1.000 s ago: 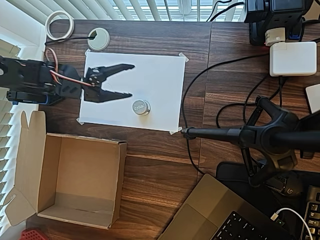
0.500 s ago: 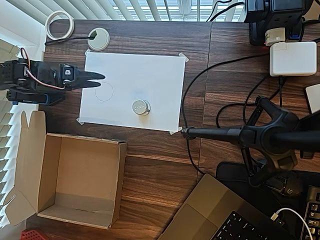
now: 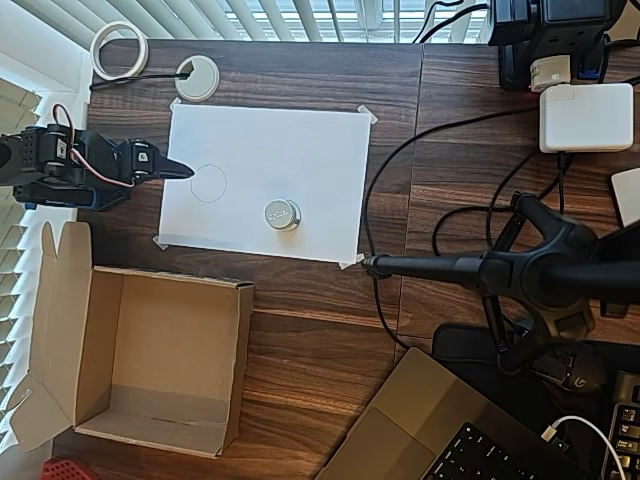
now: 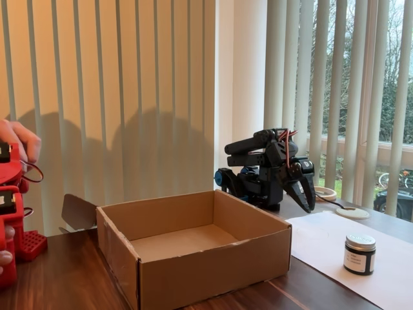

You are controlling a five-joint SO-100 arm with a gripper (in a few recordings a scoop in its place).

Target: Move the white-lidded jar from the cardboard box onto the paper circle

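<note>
White-lidded jar (image 3: pixel 282 214) stands upright on the white paper sheet (image 3: pixel 300 150), outside the cardboard box (image 3: pixel 140 360), which looks empty in both views. In the overhead view the jar sits at about four o'clock from the paper circle (image 3: pixel 208 183), near it but clear of the pencilled outline, so the placement does not look finished.

In the fixed view the jar (image 4: pixel 360 254) shows dark, glossy sides under a pale lid, probably glass or hard plastic. I judge it small, light and rigid, with smooth walls that could slip between hard fingers. The surest hold is likely across the body just under the lid, pincer tips on opposite sides, squeezed gently and lifted straight up so it does not tip.

The pincer (image 3: pixel 178 169) hangs at the paper's nine o'clock edge, well apart from the jar, holding nothing. Its black fingers look drawn together to a point in the overhead view.
</note>
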